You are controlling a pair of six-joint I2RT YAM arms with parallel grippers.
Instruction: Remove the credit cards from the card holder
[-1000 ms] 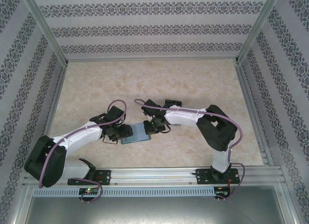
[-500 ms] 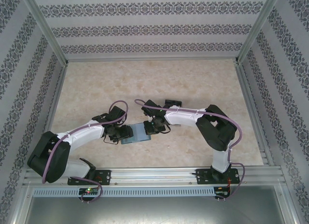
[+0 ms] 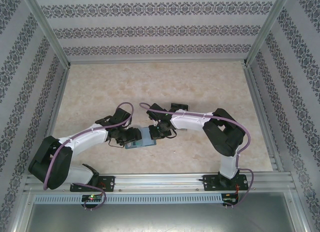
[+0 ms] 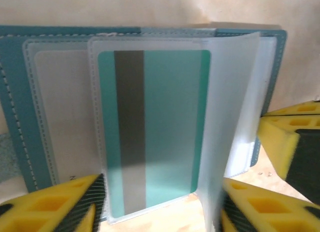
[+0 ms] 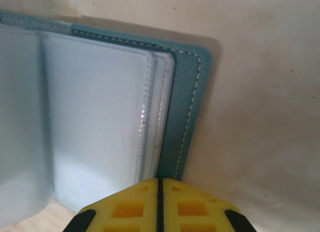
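Lying open on the table (image 3: 150, 82), the holder (image 3: 143, 139) is met at its cover edge by the right end effector (image 5: 159, 198), shut and seemingly pinching it, so it is held against sliding. The left end effector (image 4: 160, 204) is held open astride a clear sleeve (image 4: 231, 117) with a teal card (image 4: 172, 127) inside, nothing gripped. Whether more cards are tucked in the other sleeves cannot be made out.

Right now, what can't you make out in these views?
- Top external: card holder contents, too small, and left gripper and right gripper overlap it.
- Left wrist: anything behind the raised clear sleeve, frosted; teal card printed face, turned away.
- Right wrist: whether the shut right gripper touches the holder; its pads hide the contact.
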